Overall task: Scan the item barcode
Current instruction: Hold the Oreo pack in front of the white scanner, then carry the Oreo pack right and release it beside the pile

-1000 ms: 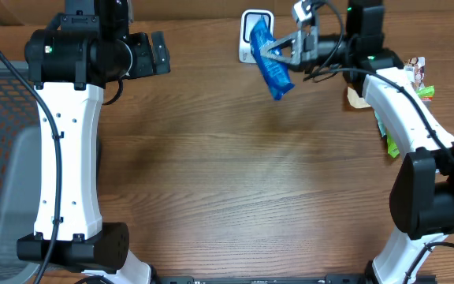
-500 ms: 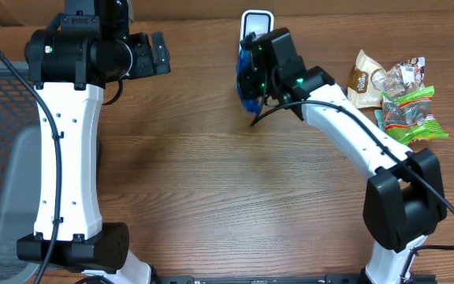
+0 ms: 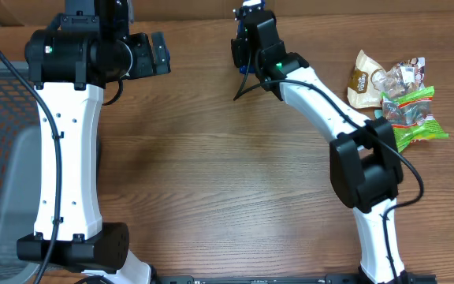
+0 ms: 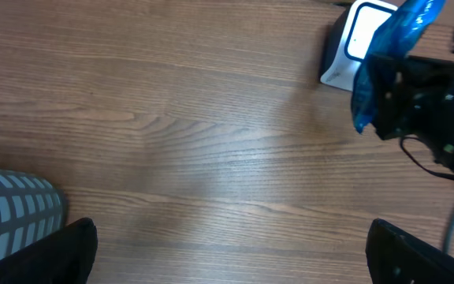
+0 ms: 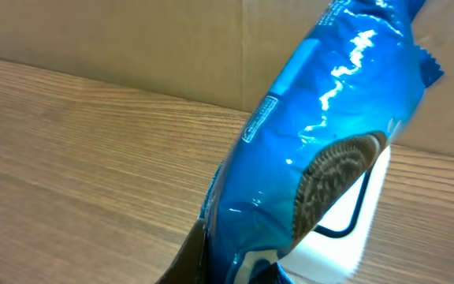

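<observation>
Currently the right arm (image 3: 314,87) reaches across to the far edge of the desk (image 3: 211,158), about mid-width. The right jaws are clenched on the lower end of a blue cookie packet (image 5: 321,142). The packet is tilted, its top leaning right in the right wrist view, with the cookie picture facing that camera. A white scanner (image 4: 351,43) stands at the far edge, right behind the packet; cannot tell if they touch. Barcode can't be made out in any view. From overhead the arm covers most of the packet and scanner. The left arm (image 3: 65,134) hangs over the far-left corner, left jaws released wide, well apart from the packet. A pile of snack bags (image 3: 392,91) lies near the far-right corner, brown, clear and green ones touching each other. A grey mesh basket (image 4: 14,213) sits just off the left edge. A cardboard wall (image 5: 132,47) runs behind the far edge.
</observation>
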